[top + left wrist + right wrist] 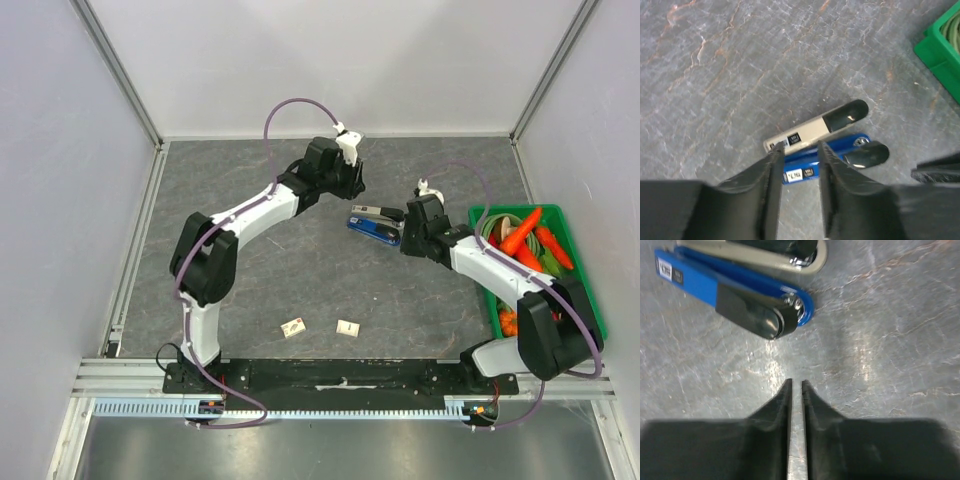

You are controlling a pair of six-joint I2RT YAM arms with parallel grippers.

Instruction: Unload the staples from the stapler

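Note:
Two staplers lie on the grey table between the two arms, closed and side by side. In the left wrist view a silver-grey stapler lies beside a blue one (840,149), both with black ends. My left gripper (799,146) is open and empty, with its fingertips well above the table, short of the labelled ends of the staplers. My right gripper (796,384) is shut with only a thin slit between its fingers and holds nothing. It sits a short way from the staplers' black hinge ends (762,320). In the top view it (405,238) is at the staplers' right ends.
A green bin (520,208) with carrots and other vegetables stands at the right edge; its corner shows in the left wrist view (940,45). Two small cards (293,327) (347,327) lie near the front of the table. White walls enclose the workspace.

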